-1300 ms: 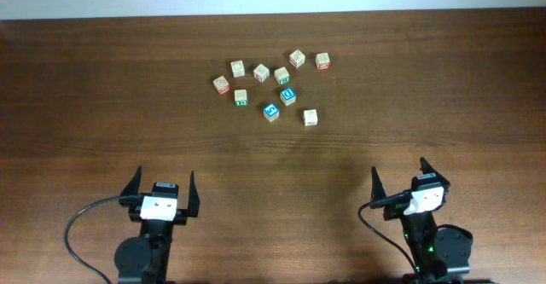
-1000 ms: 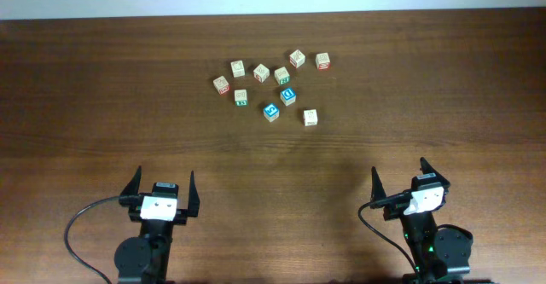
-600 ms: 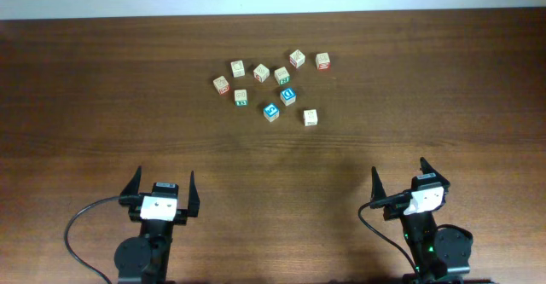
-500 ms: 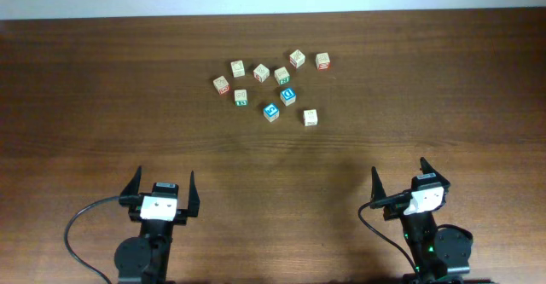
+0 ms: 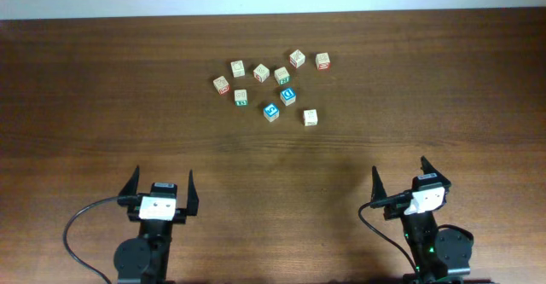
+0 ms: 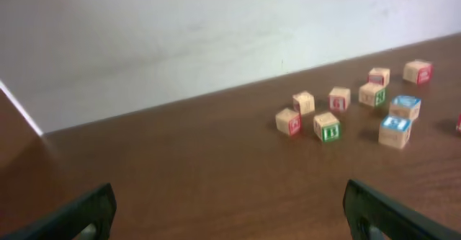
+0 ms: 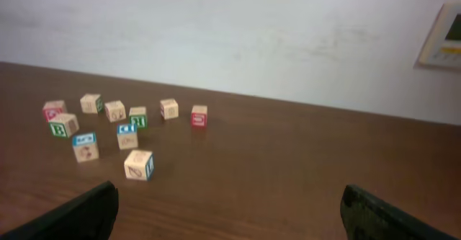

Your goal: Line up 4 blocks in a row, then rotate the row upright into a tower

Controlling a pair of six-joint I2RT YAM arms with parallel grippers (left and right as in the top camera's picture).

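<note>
Left end effector (image 5: 163,173) and right end effector (image 5: 398,166) are sitting wide open, empty. The blocks (image 5: 271,111) are crowding together, so grabbing one risks knocking neighbours (image 5: 261,72).

It looked like a robotics lab or test room. A dark-wood table (image 5: 85,130) stood against a plain white wall (image 7: 238,24). A black, cabled left arm (image 5: 158,220) and right arm (image 5: 424,216) sat at the overhead view's lower edge, and a pale wall panel (image 7: 441,37) hung at the right wrist view's upper right.
</note>
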